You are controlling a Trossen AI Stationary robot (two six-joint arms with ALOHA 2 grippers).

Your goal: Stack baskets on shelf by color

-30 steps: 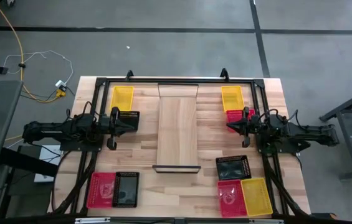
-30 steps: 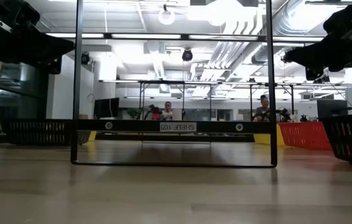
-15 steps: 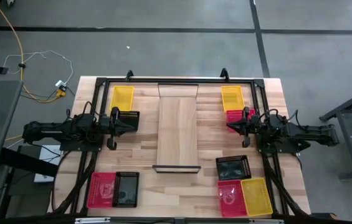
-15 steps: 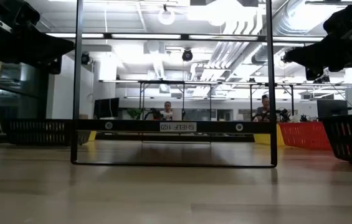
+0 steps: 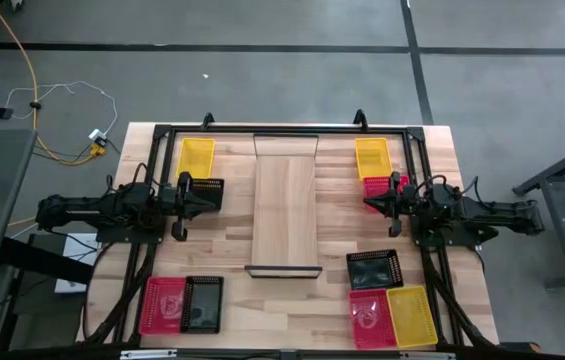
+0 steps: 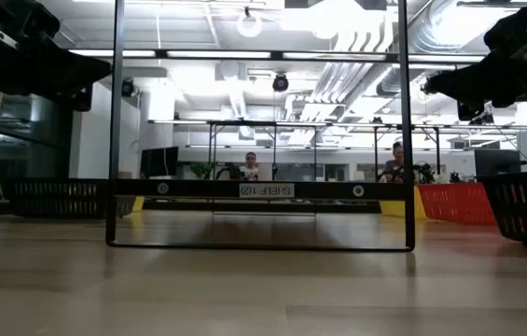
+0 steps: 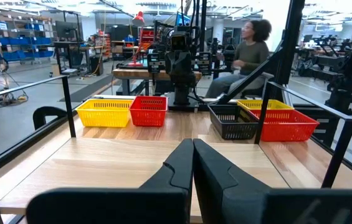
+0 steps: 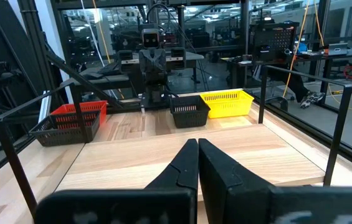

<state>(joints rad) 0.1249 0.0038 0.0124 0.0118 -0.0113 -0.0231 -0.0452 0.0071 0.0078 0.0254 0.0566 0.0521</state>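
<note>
The shelf, a long pale plank with dark end bars, lies along the middle of the table. Yellow and black baskets rest at the far left, red and black at the near left. At the far right sit yellow and red baskets, and at the near right black, red and yellow. My left gripper is shut and level above the far-left black basket. My right gripper is shut and level beside the far-right red basket. Both point at the shelf.
A black metal frame runs round the table, with slanted rails beside each arm. Bare tabletop shows on both sides of the shelf. Beyond the table a person sits at a bench, and others show farther back.
</note>
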